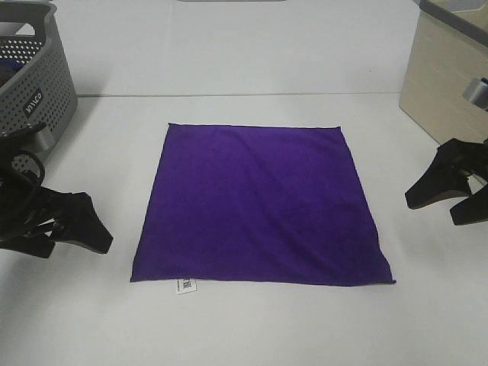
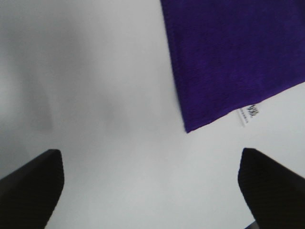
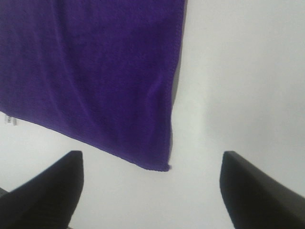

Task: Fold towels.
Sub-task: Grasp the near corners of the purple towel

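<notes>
A deep purple square towel [image 1: 259,202] lies spread flat in the middle of the white table, with its small white care tag [image 1: 185,286] at the near left corner. My left gripper [image 1: 76,223] is open and empty, left of the towel's near left corner. My right gripper [image 1: 446,196] is open and empty, to the right of the towel's right edge. The left wrist view shows the towel's corner [image 2: 233,52] and tag [image 2: 249,113] ahead of the open fingers. The right wrist view shows the towel's near right corner [image 3: 105,76] ahead of the open fingers.
A grey perforated basket [image 1: 30,72] stands at the back left, behind my left arm. A beige box [image 1: 446,72] stands at the back right. White table [image 1: 252,328] surrounds the towel.
</notes>
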{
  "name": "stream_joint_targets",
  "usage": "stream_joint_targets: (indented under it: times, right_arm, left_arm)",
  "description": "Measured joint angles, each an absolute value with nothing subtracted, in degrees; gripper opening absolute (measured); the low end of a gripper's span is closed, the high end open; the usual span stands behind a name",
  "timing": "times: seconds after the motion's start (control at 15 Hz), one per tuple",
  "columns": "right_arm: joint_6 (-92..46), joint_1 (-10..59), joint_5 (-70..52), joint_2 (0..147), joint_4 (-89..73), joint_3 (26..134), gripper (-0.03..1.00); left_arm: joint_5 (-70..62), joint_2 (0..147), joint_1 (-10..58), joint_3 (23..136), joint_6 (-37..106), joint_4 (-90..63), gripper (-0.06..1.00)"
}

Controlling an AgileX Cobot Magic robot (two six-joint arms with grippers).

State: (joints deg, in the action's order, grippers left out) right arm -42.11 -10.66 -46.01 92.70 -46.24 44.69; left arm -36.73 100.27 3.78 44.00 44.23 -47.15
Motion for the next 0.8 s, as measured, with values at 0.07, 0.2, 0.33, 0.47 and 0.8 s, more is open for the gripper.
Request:
stream_joint_targets:
  times: [0.07, 0.2, 0.33, 0.47, 0.8]
  right_arm:
    - [-45.84, -11.52, -46.81, 93.91, -48.99, 43.43, 0.77]
    - [-49.73, -11.52, -47.33, 99.87, -50.82, 42.40, 0.77]
    - [-50.13, -11.52, -43.83, 101.93, -51.57, 42.40, 0.77]
    - [-50.13, -11.52, -40.74, 101.99, -51.68, 42.40, 0.77]
    - [-50.13, -11.52, -40.39, 102.90, -53.29, 42.40, 0.77]
  left_arm:
    - [-37.93, 102.90, 3.67, 44.00, 49.85, -52.83, 0.91]
    - [-39.71, 108.52, 3.61, 44.18, 57.75, -61.36, 0.91]
    - [-40.45, 109.72, 3.55, 44.40, 59.42, -63.88, 0.91]
    - [-40.45, 109.95, 3.55, 44.58, 59.59, -64.40, 0.91]
    - [-40.85, 110.01, 3.55, 44.58, 59.59, -64.80, 0.91]
